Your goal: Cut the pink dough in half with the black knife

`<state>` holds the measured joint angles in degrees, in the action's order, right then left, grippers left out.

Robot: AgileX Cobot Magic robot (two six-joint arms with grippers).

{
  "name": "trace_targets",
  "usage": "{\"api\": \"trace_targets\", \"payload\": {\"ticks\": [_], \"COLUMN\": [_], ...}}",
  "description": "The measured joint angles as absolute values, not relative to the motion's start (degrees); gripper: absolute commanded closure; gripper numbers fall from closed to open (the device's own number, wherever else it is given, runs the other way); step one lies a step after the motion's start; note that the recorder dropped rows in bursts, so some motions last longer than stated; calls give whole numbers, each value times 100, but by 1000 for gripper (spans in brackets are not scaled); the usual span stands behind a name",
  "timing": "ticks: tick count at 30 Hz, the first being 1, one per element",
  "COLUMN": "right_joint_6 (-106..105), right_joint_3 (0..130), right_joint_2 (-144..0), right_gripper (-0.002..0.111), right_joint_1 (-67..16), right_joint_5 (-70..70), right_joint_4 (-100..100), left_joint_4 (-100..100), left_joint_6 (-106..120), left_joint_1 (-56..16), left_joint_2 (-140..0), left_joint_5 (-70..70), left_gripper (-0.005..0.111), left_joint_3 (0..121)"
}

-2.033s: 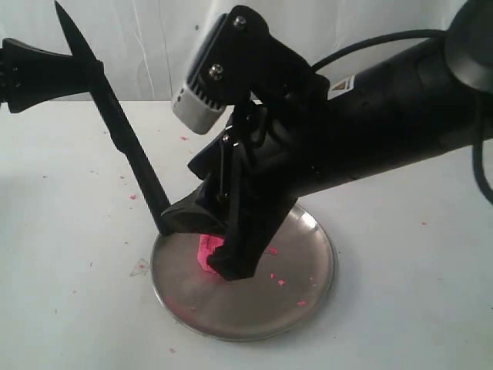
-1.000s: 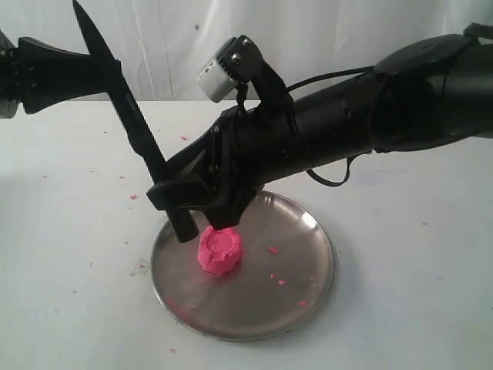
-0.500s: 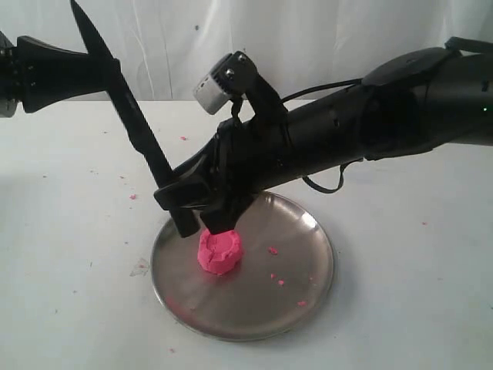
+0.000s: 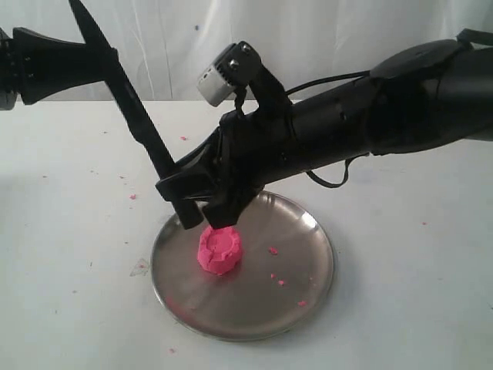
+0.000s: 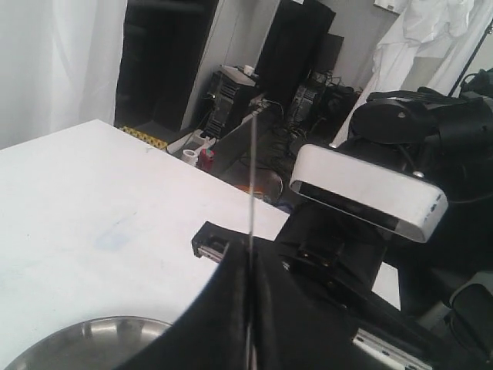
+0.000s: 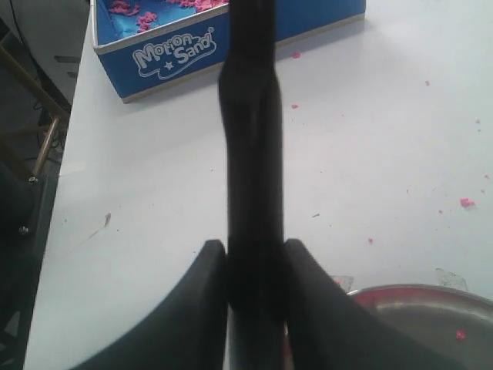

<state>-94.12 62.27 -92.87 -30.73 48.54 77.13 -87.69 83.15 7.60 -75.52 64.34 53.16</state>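
The pink dough (image 4: pixel 219 249) is a round lump with a dented top on the steel plate (image 4: pixel 308 297). The black knife (image 4: pixel 131 108) slants from upper left down to the plate's far left rim. My left gripper (image 4: pixel 106 63) is shut on its blade near the tip; the blade shows edge-on as a thin line (image 5: pixel 252 177) between the left gripper (image 5: pixel 250 266) fingers. My right gripper (image 4: pixel 192 206) is shut on the knife's handle just above the dough. In the right wrist view the handle (image 6: pixel 250 154) fills the right gripper (image 6: pixel 254 258), both fingers touching it.
A blue Motion Sand box (image 6: pixel 208 38) with pink sand stands further back on the white table. Pink crumbs (image 4: pixel 273 250) lie on the plate and table. The right arm's white wrist camera (image 5: pixel 370 196) is close to the left gripper. The plate's rim (image 6: pixel 431 297) is beside the right fingers.
The right gripper's fingers have closed in on the knife's handle. The knife and the left gripper have shifted only slightly, the right gripper clearly more; the dough has not moved.
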Motion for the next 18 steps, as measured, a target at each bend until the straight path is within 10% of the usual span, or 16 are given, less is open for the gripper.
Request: {"api": "trace_targets", "payload": {"ticks": [6, 18], "right_joint_6": [-8977, -6837], "right_joint_3": [6227, 6250], "right_joint_2": [-9029, -8275], "right_gripper": [108, 108], "right_joint_1": [-3066, -3038], "right_joint_5": [4272, 3381], "right_joint_4": [7697, 5988], "left_joint_4": [-8861, -8873], "left_joint_6": [8174, 8126], "left_joint_1": [760, 760], "left_joint_2": [-7552, -7552], "left_joint_5": [6434, 6422], "left_gripper": [58, 57], "left_joint_3": [5316, 5316]}}
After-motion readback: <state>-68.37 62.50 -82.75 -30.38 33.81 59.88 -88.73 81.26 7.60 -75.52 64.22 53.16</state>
